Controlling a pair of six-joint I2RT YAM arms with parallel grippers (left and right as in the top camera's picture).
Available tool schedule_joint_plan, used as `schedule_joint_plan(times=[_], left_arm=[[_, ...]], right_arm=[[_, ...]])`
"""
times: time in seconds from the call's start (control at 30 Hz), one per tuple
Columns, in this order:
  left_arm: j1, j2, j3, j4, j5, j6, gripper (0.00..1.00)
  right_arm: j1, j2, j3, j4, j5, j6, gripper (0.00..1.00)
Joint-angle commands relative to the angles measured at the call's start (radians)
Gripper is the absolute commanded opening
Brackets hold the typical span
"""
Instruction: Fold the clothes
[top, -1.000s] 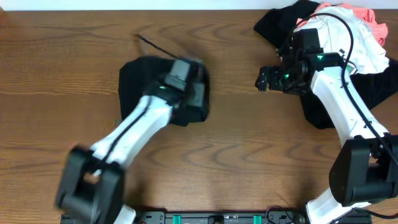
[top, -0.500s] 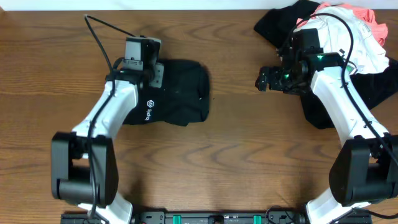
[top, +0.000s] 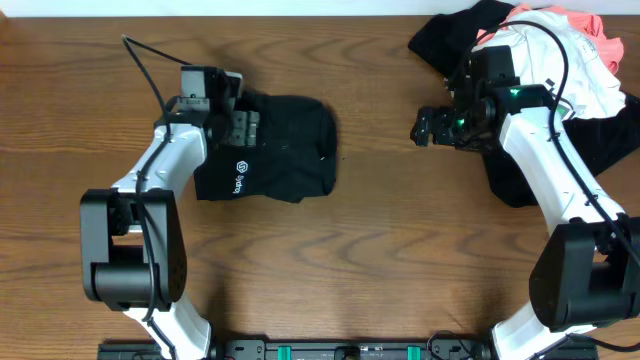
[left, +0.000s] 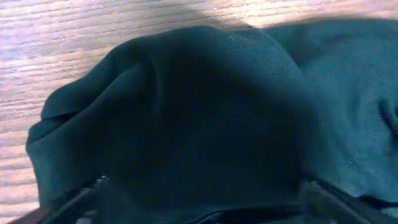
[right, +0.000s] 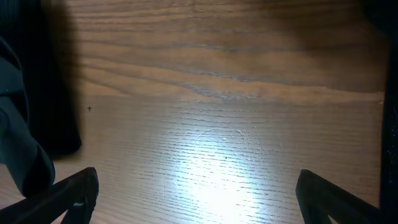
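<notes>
My left claw (top: 243, 127) released, fingers spread wide, low over left edge of folded black garment (top: 290, 150), mid-left on table (top: 380, 250); likely pressing or squaring fold. My right claw (top: 424, 128) released, empty, over bare wood. Unfolded pile (top: 575, 55) at far right corner, partly under my right arm.

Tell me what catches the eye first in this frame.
A black garment, folded compactly, lies left of centre on the wooden table, the left gripper open over its upper left edge. A heap of clothes, white, pink and black, fills the top right corner, the right gripper open over bare wood beside it.
</notes>
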Motion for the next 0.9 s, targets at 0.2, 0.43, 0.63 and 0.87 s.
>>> schedule_joint_plan(times=[0.2, 0.43, 0.63, 0.87], left_arm=[[0.14, 0.004, -0.006, -0.014, 0.119, -0.061, 0.98], [0.23, 0.008, -0.011, -0.026, 0.245, -0.061, 0.98], [0.235, 0.072, -0.013, -0.048, 0.245, -0.058, 0.98], [0.249, 0.122, -0.013, -0.048, 0.246, -0.066, 0.98]], right_arm=[[0.01, -0.025, -0.004, -0.002, -0.007, 0.01, 0.99], [0.01, -0.025, -0.004, 0.001, -0.007, 0.011, 0.99], [0.014, -0.025, -0.004, 0.0, -0.008, 0.011, 0.99], [0.034, -0.025, -0.004, -0.001, -0.007, 0.01, 0.99]])
